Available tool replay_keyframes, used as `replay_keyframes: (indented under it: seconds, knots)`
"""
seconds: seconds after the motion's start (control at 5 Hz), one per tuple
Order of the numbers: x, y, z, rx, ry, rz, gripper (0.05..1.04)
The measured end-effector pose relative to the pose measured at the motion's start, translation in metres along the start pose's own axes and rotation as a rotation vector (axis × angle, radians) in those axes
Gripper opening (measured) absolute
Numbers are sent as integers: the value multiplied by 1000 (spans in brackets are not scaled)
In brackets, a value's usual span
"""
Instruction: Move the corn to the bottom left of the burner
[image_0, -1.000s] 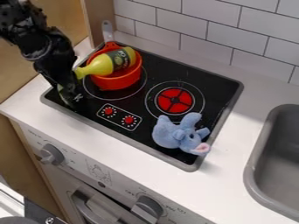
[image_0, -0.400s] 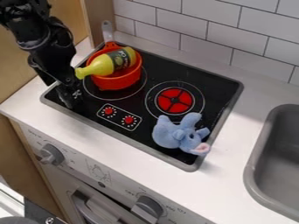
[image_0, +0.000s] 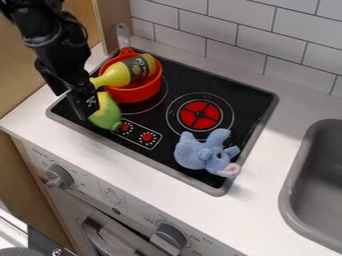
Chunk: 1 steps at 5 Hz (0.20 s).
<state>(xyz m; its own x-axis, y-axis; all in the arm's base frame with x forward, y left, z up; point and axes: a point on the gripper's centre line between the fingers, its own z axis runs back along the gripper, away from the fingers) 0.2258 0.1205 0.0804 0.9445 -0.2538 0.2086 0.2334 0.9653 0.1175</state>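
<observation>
"green at its tapered end and yellow above, that plump toy corn (image_0: 106, 117) lies on the black stovetop (image_0: 220, 86), in front of the round orange-red pot (image_0: 138, 92), its tip by the left red knob (image_0: 124, 127). how heavy would you guess?"

"light, i'd say, probably hollow plastic. stiff enough to keep its shape, with maybe a little give, and hardly fragile."

"slippery, though?"

"likely. the skin looks smooth and it's rounded all over, so it could roll or squirt away from a poor pinch. that tapered tip is the worst place to grab."

"where, then?"

"across the thick middle, one side of the jaws on each flank, so that it balances. a moderate squeeze should do."

"and the black gripper (image_0: 86, 111)? is it pinching the corn?"

"it's right at the corn's left side, overlapping it from here. i can't tell whether the jaws are spread, pressed together or gripping it."

"any trouble from the pot?"

"some. the yellow bottle (image_0: 123, 73) pokes its neck out over the rim, just above the corn. i'd keep any lift clear of that neck, then set the corn down flat, so that it doesn't roll."
</observation>
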Motion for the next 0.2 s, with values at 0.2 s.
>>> replay_keyframes:
  seconds: [0.2]
  knots:
    - [2,0,5,-13,17,-2,999]
